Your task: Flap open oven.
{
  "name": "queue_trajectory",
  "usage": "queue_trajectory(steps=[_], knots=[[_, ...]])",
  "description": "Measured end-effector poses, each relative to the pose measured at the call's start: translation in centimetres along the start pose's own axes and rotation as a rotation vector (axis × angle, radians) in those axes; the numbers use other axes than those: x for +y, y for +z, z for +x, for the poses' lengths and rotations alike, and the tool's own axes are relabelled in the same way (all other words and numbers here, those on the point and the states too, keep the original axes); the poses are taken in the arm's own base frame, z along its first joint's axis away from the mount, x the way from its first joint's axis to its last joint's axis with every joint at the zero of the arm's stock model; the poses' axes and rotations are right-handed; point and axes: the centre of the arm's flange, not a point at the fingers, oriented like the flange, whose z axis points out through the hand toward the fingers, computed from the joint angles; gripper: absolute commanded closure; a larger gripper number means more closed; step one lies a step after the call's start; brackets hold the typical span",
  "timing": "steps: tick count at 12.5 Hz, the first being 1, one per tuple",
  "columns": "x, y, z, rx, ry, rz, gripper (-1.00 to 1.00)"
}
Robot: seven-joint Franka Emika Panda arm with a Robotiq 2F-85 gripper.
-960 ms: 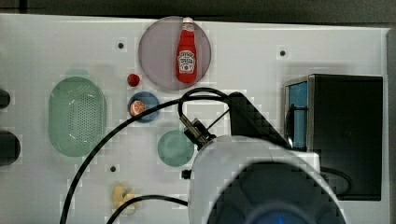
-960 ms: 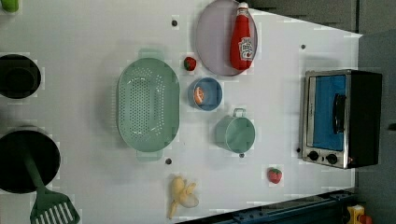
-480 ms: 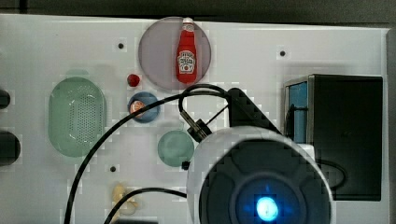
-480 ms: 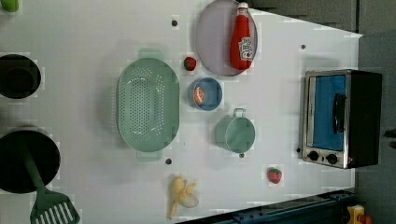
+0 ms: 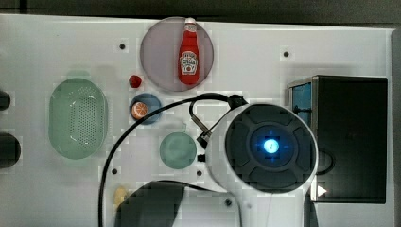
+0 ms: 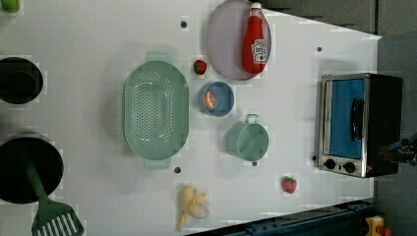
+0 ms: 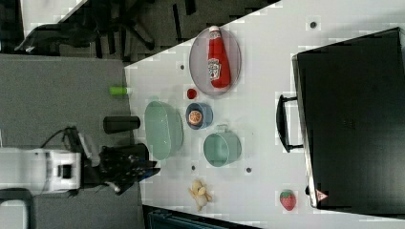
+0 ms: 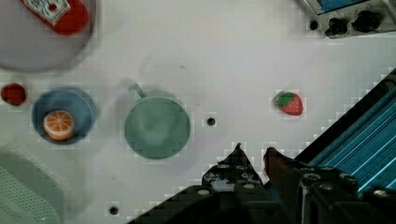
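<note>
The oven (image 6: 359, 125) stands at the left view's right edge, its blue-tinted glass door closed and its bar handle (image 6: 356, 119) across the glass. In the top view its black top (image 5: 352, 137) lies at the right, and the arm's round body (image 5: 269, 146) covers part of its front. Its black knobs (image 8: 355, 18) show in a corner of the wrist view. My gripper (image 8: 254, 151) hangs high above the white table, its fingers (image 8: 238, 156) drawn close together with nothing between them. It is apart from the oven, above the table between the green cup and the strawberry.
On the table lie a green cup (image 6: 248, 141), a blue bowl with an orange slice (image 6: 216, 98), a green colander (image 6: 156, 114), a ketchup bottle (image 6: 255, 39) on a plate, a strawberry (image 6: 289, 184) and a banana (image 6: 192, 206). A blue rail (image 8: 355, 130) borders the table.
In the top view the arm's round body has moved up the picture and now overlaps the oven's front edge. The oven door and the table's objects have not moved.
</note>
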Motion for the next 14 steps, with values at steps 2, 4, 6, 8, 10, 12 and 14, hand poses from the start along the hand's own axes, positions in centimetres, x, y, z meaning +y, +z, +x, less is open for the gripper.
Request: queue_trajectory(steps=[2,4,6,8,10,12,14], knots=[[0.5,1.7,2.1,0.029,-0.081,0.024,0.65],[1.5,3.7,4.7,0.074,-0.174,0.031,0.65],[3.0,6.0,6.8,0.104,-0.261,0.036,0.65],[4.7,7.6,9.2,0.160,-0.357,0.040,0.65],[6.9,9.3,11.4,0.204,-0.436,0.022,0.65],[8.8,11.1,13.4,0.235,-0.489,0.012,0.65],[10.2,13.7,15.5,0.229,-0.498,-0.003,0.65]])
